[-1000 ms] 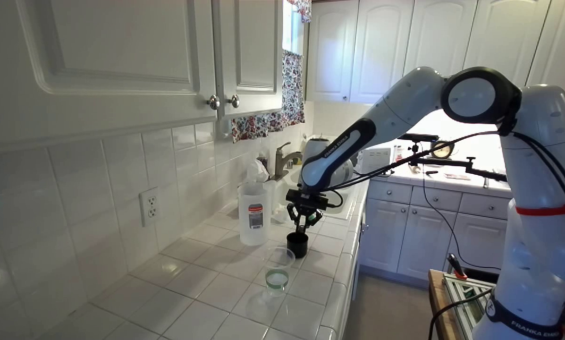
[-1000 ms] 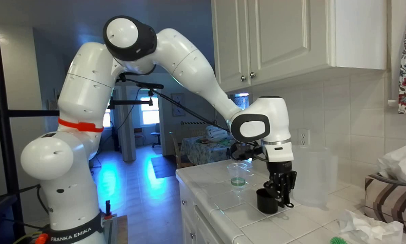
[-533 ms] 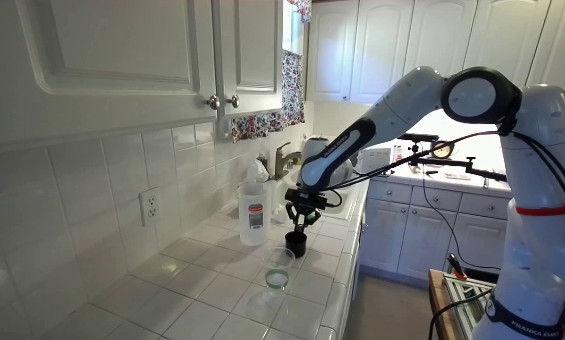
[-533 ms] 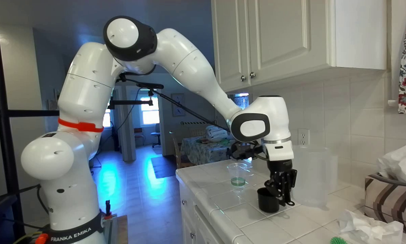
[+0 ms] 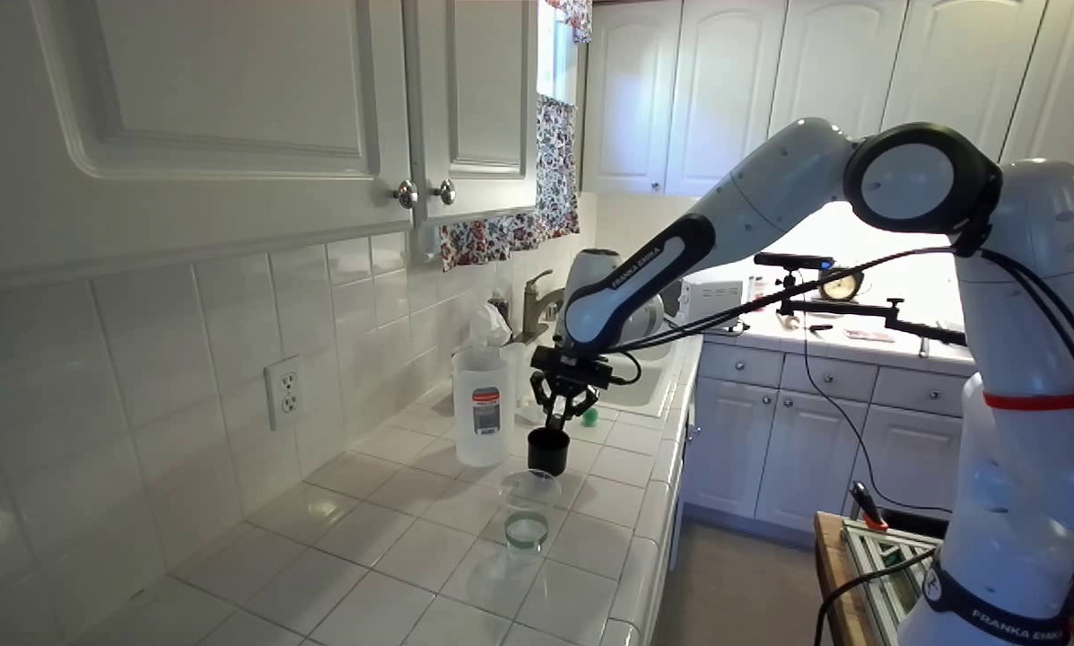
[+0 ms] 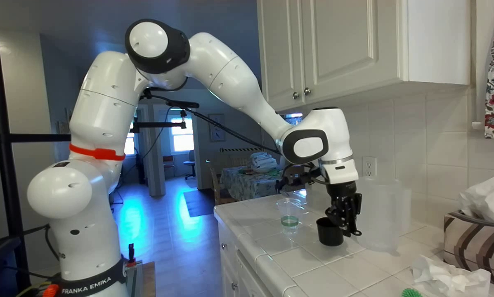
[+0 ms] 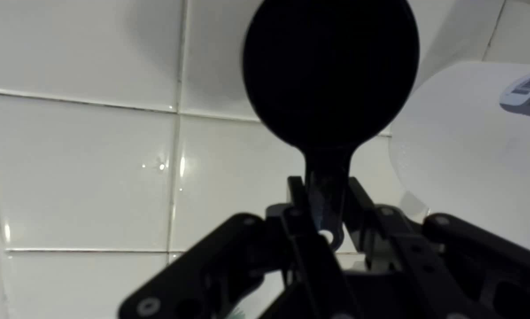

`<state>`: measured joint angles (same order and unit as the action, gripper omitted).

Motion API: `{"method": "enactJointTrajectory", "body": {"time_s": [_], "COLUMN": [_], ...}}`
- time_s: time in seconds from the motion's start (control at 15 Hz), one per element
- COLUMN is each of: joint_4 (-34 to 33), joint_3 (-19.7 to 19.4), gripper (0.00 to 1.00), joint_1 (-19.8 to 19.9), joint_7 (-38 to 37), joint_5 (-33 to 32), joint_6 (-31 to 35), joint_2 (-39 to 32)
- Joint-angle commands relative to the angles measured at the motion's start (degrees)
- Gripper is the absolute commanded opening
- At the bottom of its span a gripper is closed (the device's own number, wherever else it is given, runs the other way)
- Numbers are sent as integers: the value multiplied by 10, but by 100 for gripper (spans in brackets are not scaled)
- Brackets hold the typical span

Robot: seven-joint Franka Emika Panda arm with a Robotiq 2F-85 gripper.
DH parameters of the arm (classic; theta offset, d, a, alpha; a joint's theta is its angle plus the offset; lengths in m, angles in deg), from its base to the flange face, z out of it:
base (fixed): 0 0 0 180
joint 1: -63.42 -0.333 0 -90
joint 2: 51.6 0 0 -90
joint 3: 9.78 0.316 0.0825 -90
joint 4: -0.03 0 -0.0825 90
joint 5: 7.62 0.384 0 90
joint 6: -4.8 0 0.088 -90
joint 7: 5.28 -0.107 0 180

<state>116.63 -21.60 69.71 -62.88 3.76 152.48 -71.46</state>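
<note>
My gripper is shut on the flat handle of a black measuring cup, whose round bowl points away from the fingers. A hole shows at the handle's end, between the fingers. In both exterior views the black cup is upright and seems to hang a little above the white tiled counter. Close by stands a clear plastic cup with a green band or liquid low in it; which one I cannot tell. Beside the gripper is a translucent jug with a label.
A striped tissue box and a crumpled tissue lie farther along the counter. A green bristly item sits near them. The sink and faucet are behind the arm. Upper cabinets overhang the counter.
The gripper has risen with the black cup in its grip, also shifting toward the jug side in the exterior views. The clear cup and jug have stayed put. The green item has come into fuller view.
</note>
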Motion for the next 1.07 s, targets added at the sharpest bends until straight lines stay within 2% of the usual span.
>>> {"method": "enactJointTrajectory", "body": {"time_s": [0.0, 0.47, 1.0], "joint_4": [-9, -13, -29], "joint_3": [3, 7, 10], "gripper": [6, 6, 6], "joint_1": [-2, -9, -24], "joint_7": [7, 11, 3], "joint_5": [2, -18, -94], "joint_6": [-24, -69, -114], "joint_2": [18, 55, 78]}}
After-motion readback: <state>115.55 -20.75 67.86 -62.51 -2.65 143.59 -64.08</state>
